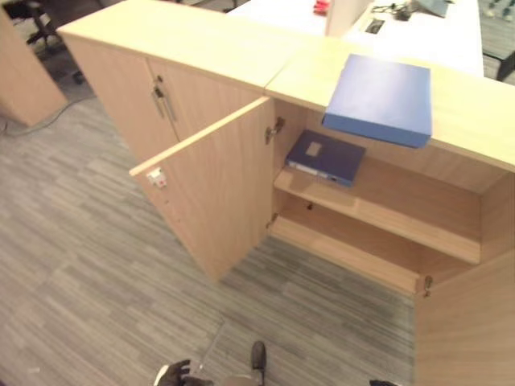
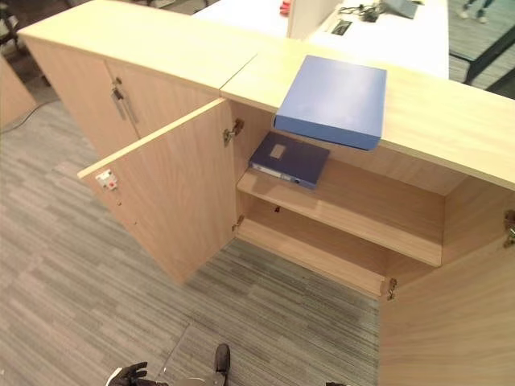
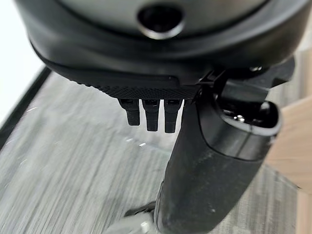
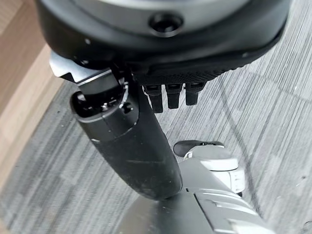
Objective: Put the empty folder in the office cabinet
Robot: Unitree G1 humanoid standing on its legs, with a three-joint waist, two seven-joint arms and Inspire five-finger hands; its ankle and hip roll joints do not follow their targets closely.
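A light-blue folder (image 1: 378, 100) lies flat on top of the wooden office cabinet (image 1: 475, 121), slightly over its front edge. Both of the cabinet's doors stand open. A darker blue folder (image 1: 326, 157) lies on the upper shelf (image 1: 402, 213) at its left end. My left hand (image 3: 146, 58) hangs low over the carpet with its fingers (image 3: 151, 114) straight, holding nothing; it also peeks in at the bottom edge (image 1: 173, 374). In the right wrist view my right hand (image 4: 161, 44) hangs the same way, fingers (image 4: 170, 95) straight, far from both folders.
The cabinet's left door (image 1: 213, 189) swings out toward me. Its right door (image 1: 471, 322) juts out at the right edge. A closed cabinet with metal handles (image 1: 161, 100) adjoins on the left. A white desk (image 1: 426, 36) stands behind. Grey carpet (image 1: 96, 281) lies between me and the cabinet.
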